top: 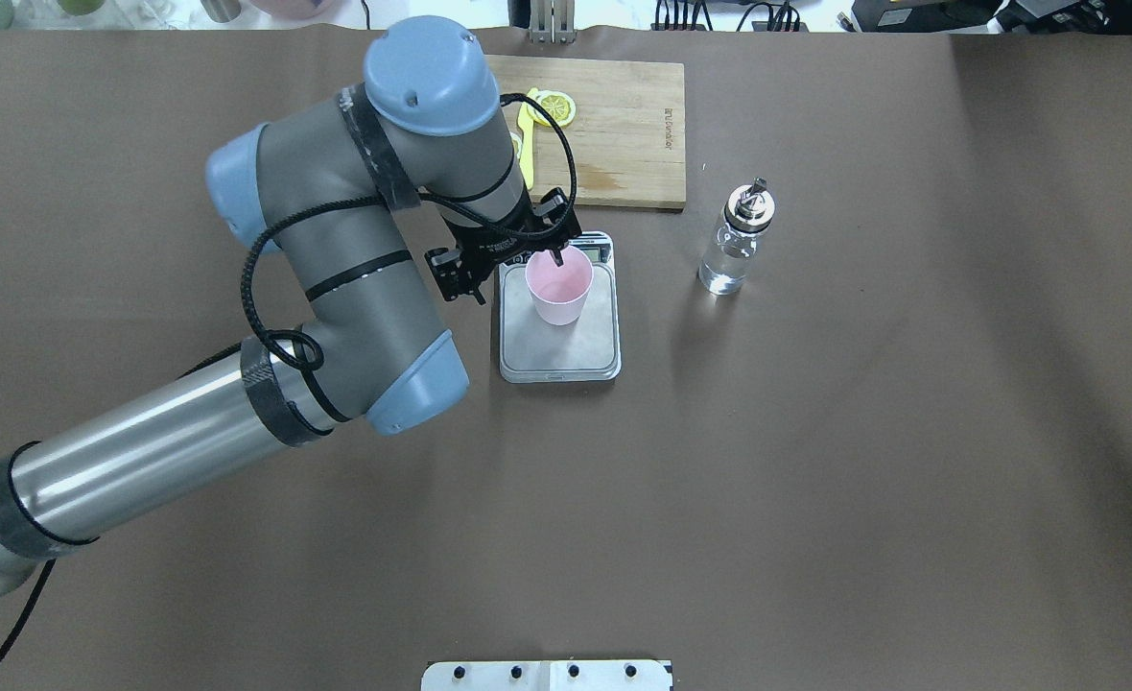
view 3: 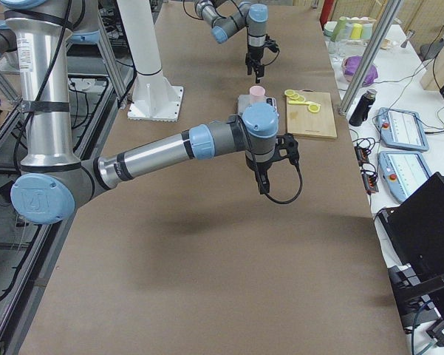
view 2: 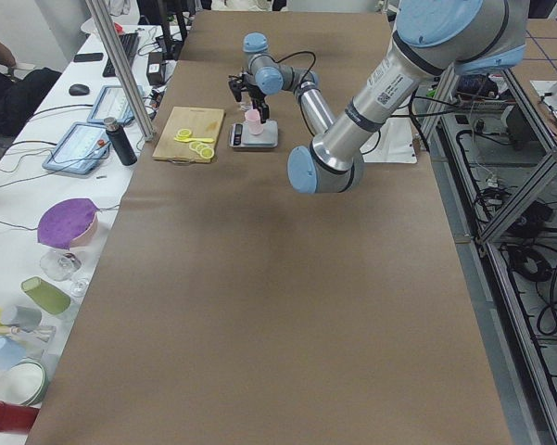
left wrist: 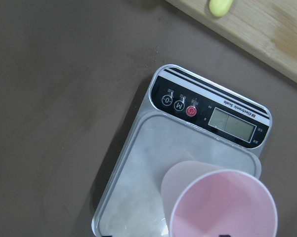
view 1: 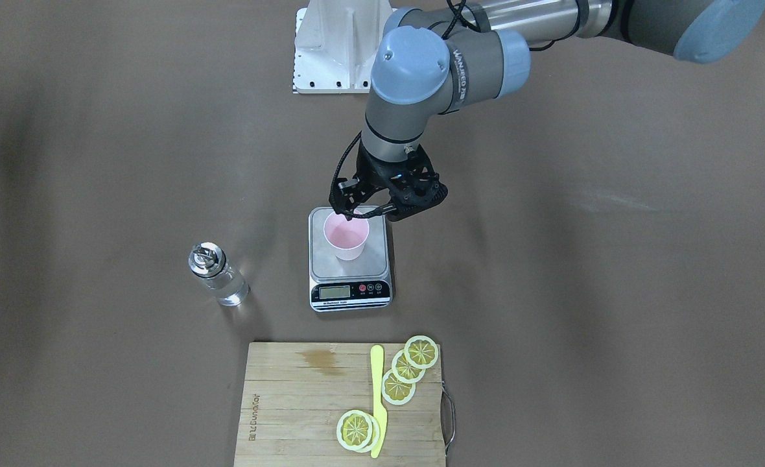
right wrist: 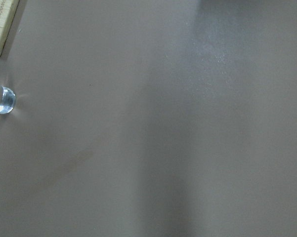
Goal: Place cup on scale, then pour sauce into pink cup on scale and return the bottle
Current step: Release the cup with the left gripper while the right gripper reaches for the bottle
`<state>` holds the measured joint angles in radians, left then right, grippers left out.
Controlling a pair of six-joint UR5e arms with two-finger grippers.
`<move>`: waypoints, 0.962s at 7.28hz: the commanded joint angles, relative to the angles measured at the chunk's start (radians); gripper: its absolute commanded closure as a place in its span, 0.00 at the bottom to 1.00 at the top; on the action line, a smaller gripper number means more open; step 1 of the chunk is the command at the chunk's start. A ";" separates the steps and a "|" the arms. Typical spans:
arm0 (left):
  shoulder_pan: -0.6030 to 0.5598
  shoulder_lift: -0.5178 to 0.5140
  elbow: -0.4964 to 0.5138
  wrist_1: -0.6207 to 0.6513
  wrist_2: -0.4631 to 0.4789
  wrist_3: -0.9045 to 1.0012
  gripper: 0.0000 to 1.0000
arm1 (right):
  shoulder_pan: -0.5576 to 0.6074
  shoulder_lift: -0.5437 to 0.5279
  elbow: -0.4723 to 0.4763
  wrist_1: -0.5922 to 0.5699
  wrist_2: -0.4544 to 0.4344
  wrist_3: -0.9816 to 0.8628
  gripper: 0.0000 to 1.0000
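Pink cup (view 1: 346, 237) on scale (view 1: 330, 266), left gripper (view 1: 368, 213) released above it
Lift straight up, well clear, without nudging the cup over

scale (left wrist: 138, 182) front strip reads "Electronic Scale", one button (left wrist: 179, 105) "M"

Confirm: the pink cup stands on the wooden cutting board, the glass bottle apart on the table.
No: the cup stands on the scale, not the cutting board, per the overhead exterior view. The bottle does stand apart on the table.
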<state>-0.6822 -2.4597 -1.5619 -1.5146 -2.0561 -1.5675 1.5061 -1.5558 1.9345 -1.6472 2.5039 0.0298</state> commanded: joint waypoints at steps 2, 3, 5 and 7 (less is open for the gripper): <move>-0.140 0.068 -0.072 0.119 -0.035 0.206 0.02 | -0.172 0.014 0.146 0.029 -0.080 0.204 0.00; -0.173 0.085 -0.075 0.119 -0.036 0.242 0.02 | -0.196 0.073 0.155 0.027 -0.086 0.305 0.00; -0.215 0.122 -0.084 0.119 -0.038 0.312 0.02 | -0.382 0.182 0.194 0.030 -0.286 0.584 0.00; -0.244 0.192 -0.105 0.113 -0.039 0.401 0.02 | -0.538 0.178 0.216 0.137 -0.461 0.761 0.00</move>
<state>-0.9075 -2.3071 -1.6567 -1.3988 -2.0942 -1.2204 1.0648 -1.3809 2.1383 -1.5776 2.1543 0.6663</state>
